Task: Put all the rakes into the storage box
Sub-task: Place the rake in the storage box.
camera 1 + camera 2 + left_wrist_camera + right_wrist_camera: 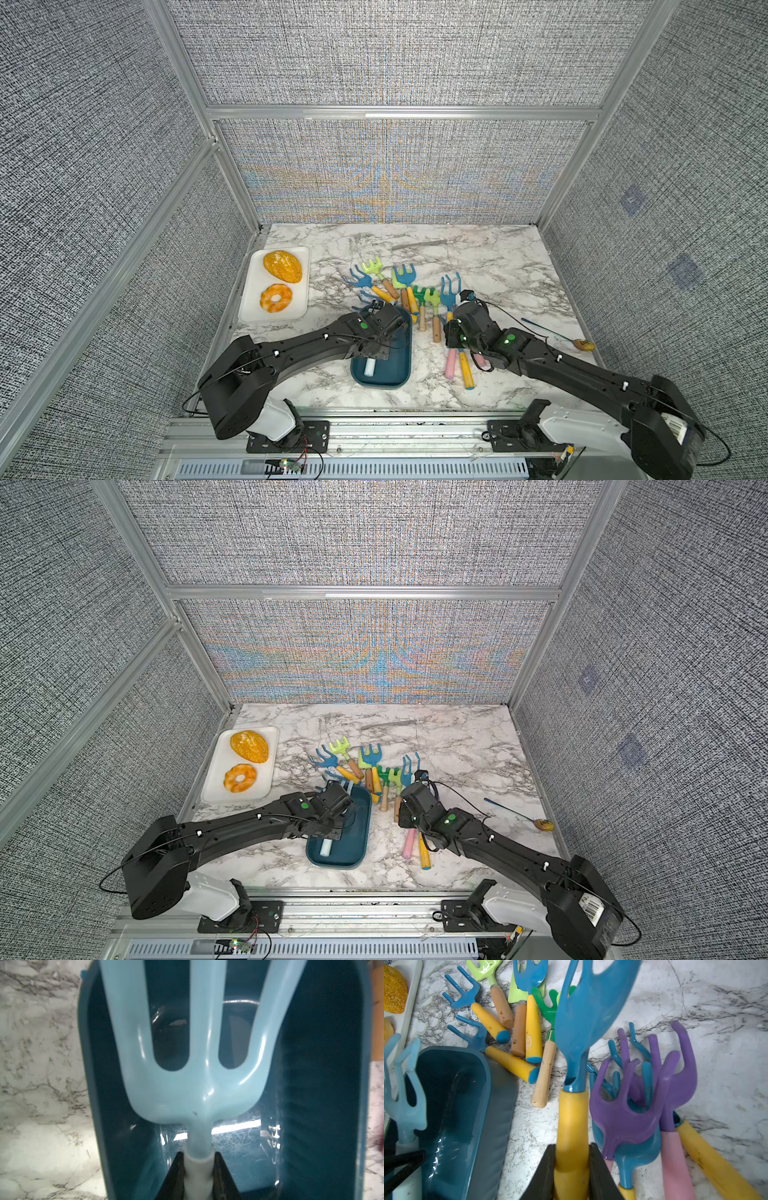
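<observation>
Left wrist view: the left gripper [199, 1169] is clamped on the white handle of a pale blue three-pronged plastic rake [187, 1088], held over the dark teal rectangular plastic storage box [322, 1064], which sits near-centre on the marble table [478, 257]. Right of the box, the right gripper [572, 1155] grips a blue-headed, yellow-handled rake [583, 1022].

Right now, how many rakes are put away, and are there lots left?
Done: no rake lies let go in the storage box that I can see. In hand: the left gripper is shut on the light blue rake over the box; the right gripper is shut on a yellow-handled blue rake. Left: both need dropping in, and many more rakes lie on the table.
</observation>
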Controlling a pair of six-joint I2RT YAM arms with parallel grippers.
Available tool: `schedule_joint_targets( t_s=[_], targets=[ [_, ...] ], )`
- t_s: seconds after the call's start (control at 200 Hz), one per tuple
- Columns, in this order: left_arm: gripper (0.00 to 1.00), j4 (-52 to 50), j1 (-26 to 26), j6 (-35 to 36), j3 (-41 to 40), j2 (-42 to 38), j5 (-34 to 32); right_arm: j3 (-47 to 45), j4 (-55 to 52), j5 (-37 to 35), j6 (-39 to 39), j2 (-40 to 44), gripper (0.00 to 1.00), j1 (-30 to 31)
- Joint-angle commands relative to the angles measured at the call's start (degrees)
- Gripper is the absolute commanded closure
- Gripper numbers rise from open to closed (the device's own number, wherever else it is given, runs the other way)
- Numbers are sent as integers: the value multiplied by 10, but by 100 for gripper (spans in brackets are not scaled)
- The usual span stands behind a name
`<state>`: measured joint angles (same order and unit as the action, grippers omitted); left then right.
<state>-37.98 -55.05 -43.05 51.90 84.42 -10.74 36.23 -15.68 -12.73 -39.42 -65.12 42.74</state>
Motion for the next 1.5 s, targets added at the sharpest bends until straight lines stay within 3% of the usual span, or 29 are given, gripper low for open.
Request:
schedule_joint_targets(
  t_s=[0.0,0.255,0.41,0.636,1.041,1.491],
  targets=[
    [97,-3,-1,-16,-10,2,1,-5,-6,5,-9,17,100,0],
    [96,12,-1,-22,-8,47,6,-12,-14,22,-18,54,100,12],
    [75,-3,-2,-22,3,43,5,-12,-13,31,-31,58,100,34],
    [48,-33,-2,-23,10,-6,-33,12,-6,30,-72,42,100,117],
    [41,-60,11,-38,-19,-96,-126,121,24,44,-131,-79,100,210],
    [34,-19,63,-20,-110,-264,-148,168,48,41,-220,-206,100,254]
  ],
)
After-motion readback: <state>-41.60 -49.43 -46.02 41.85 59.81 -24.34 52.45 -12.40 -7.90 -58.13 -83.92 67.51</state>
